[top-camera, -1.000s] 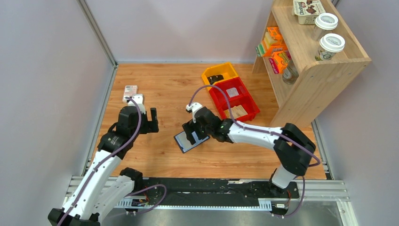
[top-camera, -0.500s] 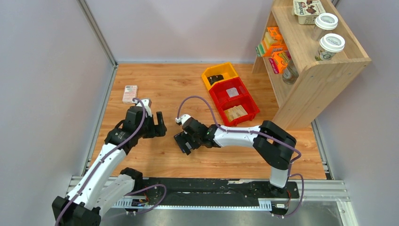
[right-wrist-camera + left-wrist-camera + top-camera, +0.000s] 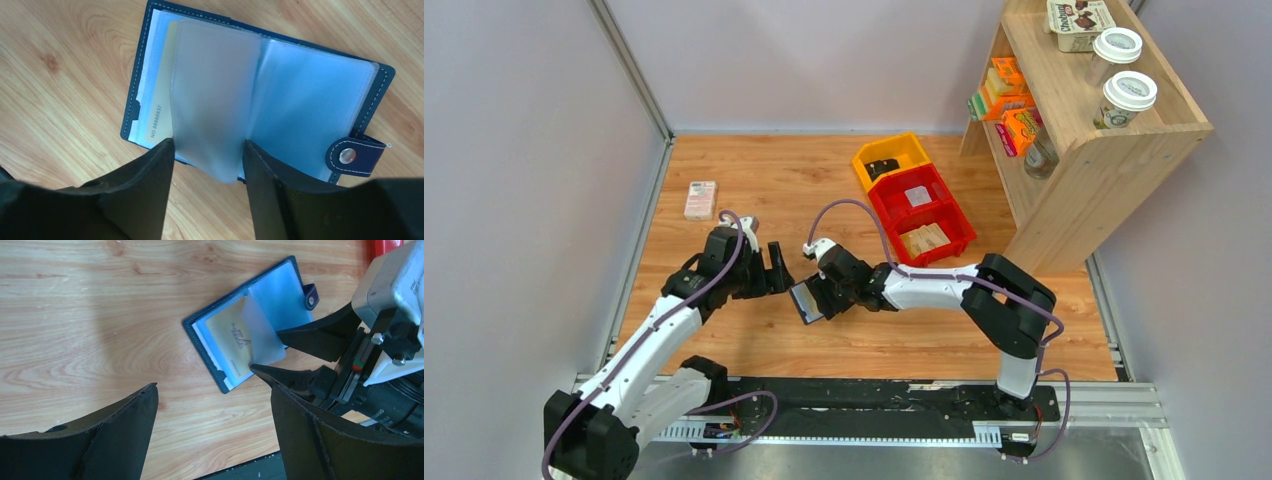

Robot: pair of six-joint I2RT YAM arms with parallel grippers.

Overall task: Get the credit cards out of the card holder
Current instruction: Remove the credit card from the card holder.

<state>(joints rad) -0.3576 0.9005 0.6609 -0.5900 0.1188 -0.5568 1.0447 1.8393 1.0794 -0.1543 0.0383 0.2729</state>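
The left tool (image 3: pixel 214 390) was held wide open and empty. Toward the near edge of the wood-grain worktop (image 3: pixel 754 190), the card holder (image 3: pixel 300 100) lay opened. "NO 8888837" was printed on a credit card (image 3: pixel 159 100). A clear sleeve was flanked by the right tool (image 3: pixel 209 145); whether it was gripped could not be told. Grey walls enclosed the worktop.

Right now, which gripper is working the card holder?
The right gripper: its jaws flank a lifted sleeve of the card holder. The left gripper hangs open beside.
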